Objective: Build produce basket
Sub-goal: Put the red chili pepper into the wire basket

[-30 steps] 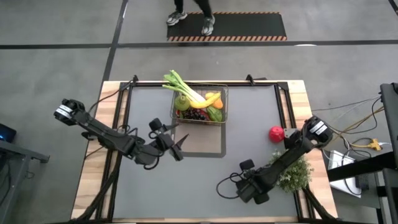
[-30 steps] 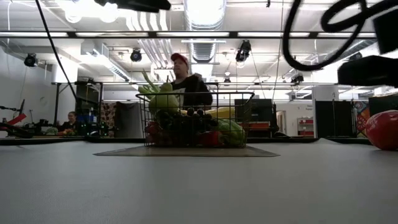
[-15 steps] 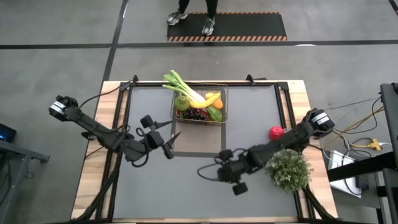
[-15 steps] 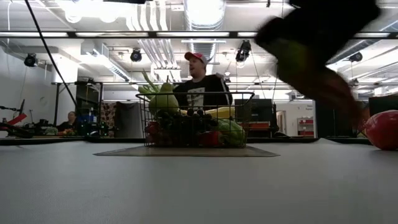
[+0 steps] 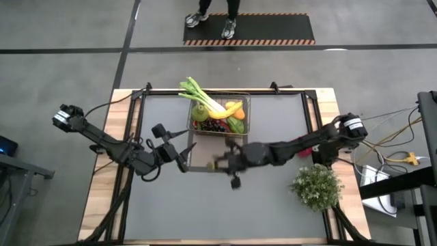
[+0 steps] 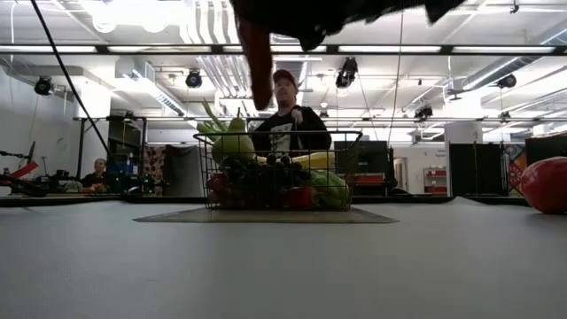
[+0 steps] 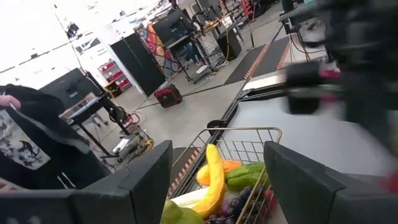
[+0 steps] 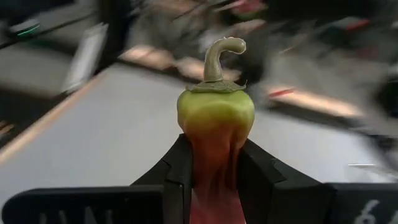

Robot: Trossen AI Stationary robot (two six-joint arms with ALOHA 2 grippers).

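Two dark, jointed robot arms, each with a pale ring-shaped band near its outer joint and thin black cables alongside; the right gripper [image 8: 214, 180] has matte black, angular fingers, with pale markings.

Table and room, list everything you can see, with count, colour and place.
basket: one, dark wire, far middle of table, holding produce
leek: one, pale green, sticking out of the basket's far left corner
banana: one, yellow, in basket
apple: one, red, right side of table
plant: one, grey-green, near right edge
mat: one, dark grey, under basket
pepper: one, red-green, in right tool
people: two, behind table
left tool: open, left of mat
right tool: shut on pepper, near the basket
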